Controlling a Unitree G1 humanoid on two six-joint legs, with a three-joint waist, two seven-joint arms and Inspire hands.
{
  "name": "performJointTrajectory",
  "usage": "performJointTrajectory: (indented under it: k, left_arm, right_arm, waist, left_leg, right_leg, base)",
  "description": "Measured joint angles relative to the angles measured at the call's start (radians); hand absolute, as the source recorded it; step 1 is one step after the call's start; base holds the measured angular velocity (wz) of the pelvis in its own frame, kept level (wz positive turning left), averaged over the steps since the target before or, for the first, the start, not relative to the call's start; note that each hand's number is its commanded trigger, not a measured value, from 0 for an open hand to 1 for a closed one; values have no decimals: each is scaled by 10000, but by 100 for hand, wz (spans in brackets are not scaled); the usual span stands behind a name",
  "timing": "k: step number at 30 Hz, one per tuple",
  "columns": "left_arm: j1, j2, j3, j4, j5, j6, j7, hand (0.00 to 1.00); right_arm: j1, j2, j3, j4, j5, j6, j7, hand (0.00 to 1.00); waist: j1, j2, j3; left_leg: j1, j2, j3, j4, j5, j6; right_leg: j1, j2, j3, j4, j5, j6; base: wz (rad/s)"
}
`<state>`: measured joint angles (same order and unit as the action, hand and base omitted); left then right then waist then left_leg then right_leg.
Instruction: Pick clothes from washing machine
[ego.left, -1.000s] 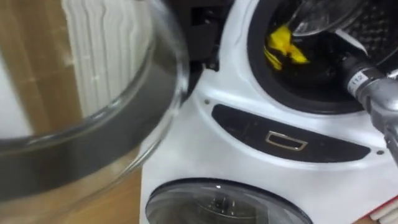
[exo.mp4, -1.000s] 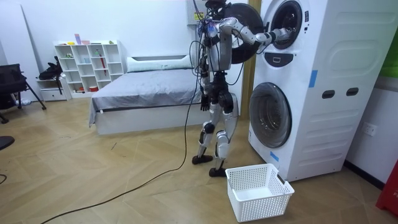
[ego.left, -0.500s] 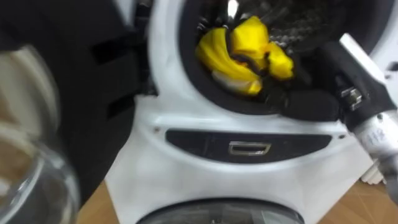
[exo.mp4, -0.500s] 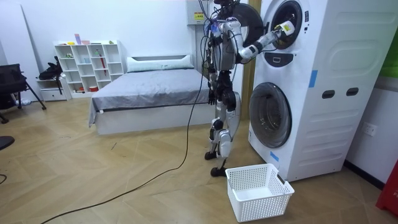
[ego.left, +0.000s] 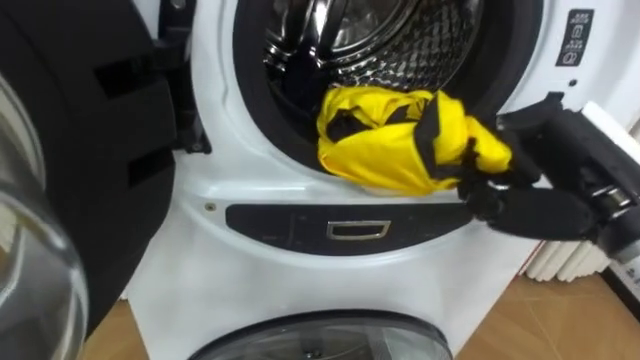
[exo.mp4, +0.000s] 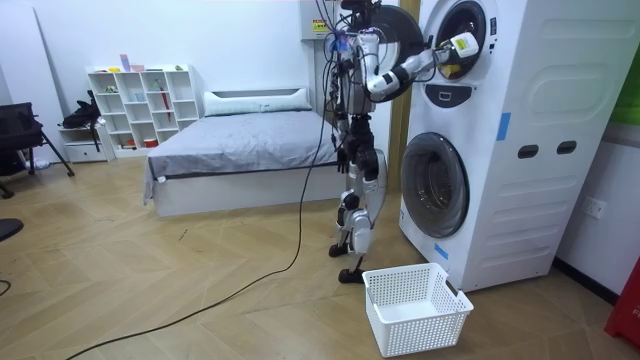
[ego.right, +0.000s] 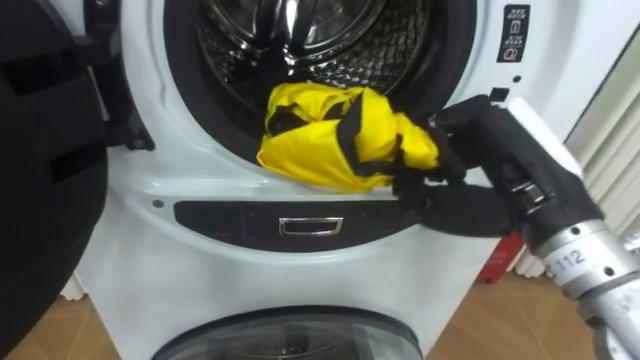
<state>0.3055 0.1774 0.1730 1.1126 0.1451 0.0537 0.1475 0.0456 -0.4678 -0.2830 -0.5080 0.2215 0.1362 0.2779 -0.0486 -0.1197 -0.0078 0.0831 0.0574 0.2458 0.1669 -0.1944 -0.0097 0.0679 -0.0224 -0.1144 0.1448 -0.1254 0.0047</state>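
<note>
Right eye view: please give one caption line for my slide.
Robot's right hand grips a crumpled yellow garment with black trim at the mouth of the upper white washing machine.

Grey bed (exo.mp4: 235, 150) and white cube shelf (exo.mp4: 140, 100) (against the white wall (exo.mp4: 230, 40)) stand on wood floor (exo.mp4: 150, 290).

The garment (ego.left: 380, 155) is coloured bright yellow with black trim, the right hand (ego.left: 530, 205) closed on it is finished in black, and the drum (ego.left: 400, 50) is seen as bare silver metal patterned with rows of small perforations. The washing machine (ego.left: 250, 270) is cased in white and fitted with a dark panel (ego.left: 280, 225), a silver handle (ego.left: 357, 230) and a door (ego.left: 100, 150) rimmed in black around clear glass. In the room view, a white lattice-walled basket (exo.mp4: 415, 305), a light-brown wood-plank floor (exo.mp4: 150, 290) and a grey-covered bed (exo.mp4: 240, 145) are shown.
</note>
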Motion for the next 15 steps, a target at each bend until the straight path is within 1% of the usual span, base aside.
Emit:
performJointTrajectory:
  k: [1, 3, 4, 8, 9, 10, 11, 12, 13, 14, 15]
  left_arm:
    - [-14, 0, 2, 44, 41, -83, 10, 0]
    - [-8, 0, 3, 53, 61, -153, 37, 0]
    - [-8, -3, 2, 49, 66, -185, 62, 0]
    - [17, 3, 148, 48, 142, -183, 167, 0]
    - [24, 14, 185, 49, 140, -180, 175, 0]
    - [24, 44, 185, 52, 146, -179, 174, 0]
    - [18, 63, 185, 52, 149, -179, 174, 0]
    - [-41, 97, 190, 47, 195, -175, 174, 0]
    - [-48, 129, 195, 44, 257, -167, 172, 0]
    - [-88, 148, 196, 41, 262, -163, 172, 0]
    - [-155, 173, 195, 31, 272, -155, 172, 0]
  right_arm:
    - [64, 1, -179, -3, 95, -129, -98, 100]
    - [214, 1, -445, -17, 126, -258, -202, 100]
    - [326, 1, -626, -17, 125, -348, -237, 100]
    - [780, 2, -1045, -24, 139, -463, -273, 100]
    - [840, 2, -1049, -25, 140, -508, -292, 100]
    - [929, 2, -1049, -25, 140, -529, -292, 100]
    - [996, 2, -1048, -25, 140, -530, -292, 100]
    - [1142, 2, -1049, -26, 165, -530, -293, 100]
    - [1240, 2, -1049, -54, 206, -529, -293, 100]
    - [1288, 1, -1051, -70, 250, -529, -295, 100]
    - [1419, 1, -1059, -135, 260, -529, -313, 100]
  waist:
    - [-42, 26, 18]
    - [-65, 43, 31]
    - [-73, 57, 42]
    - [-141, 81, 57]
    - [-181, 86, 61]
    - [-258, 79, 85]
    - [-312, 75, 93]
    - [-334, 85, 88]
    - [-328, 89, 89]
    - [-343, 94, 91]
    - [-408, 109, 74]
  left_leg:
    - [11, 11, -29, -3, -1, -2]
    - [44, 15, -35, -13, -10, -9]
    - [82, 37, -28, -40, -75, -24]
    - [157, 83, 100, -43, -145, -35]
    - [187, 105, 235, -44, -161, -44]
    - [220, 168, 314, -44, -171, -54]
    - [236, 169, 354, -44, -176, -60]
    - [275, 185, 553, -42, -211, -79]
    - [304, 228, 720, -32, -254, -109]
    - [325, 261, 825, -23, -278, -127]
    - [340, 360, 1004, 12, -330, -166]
  right_leg:
    - [-27, 13, 10, 69, 0, 0]
    - [-15, 19, 10, 72, 0, 0]
    - [-20, 46, 32, 73, 0, 1]
    - [3, 89, 147, 82, 0, 0]
    - [-15, 111, 299, 81, 0, 1]
    - [-32, 122, 332, 80, 0, 0]
    - [-46, 128, 335, 82, 0, 0]
    - [-135, 170, 434, 112, 0, 0]
    - [-188, 224, 630, 131, 3, -4]
    - [-208, 249, 671, 125, 6, -10]
    - [-282, 306, 786, 145, 23, -38]
  base:
    - [0]
    - [-2]
    - [-7]
    - [-10]
    - [-25]
    - [-23]
    - [-24]
    - [-36]
    - [-44]
    - [-52]
    - [-45]
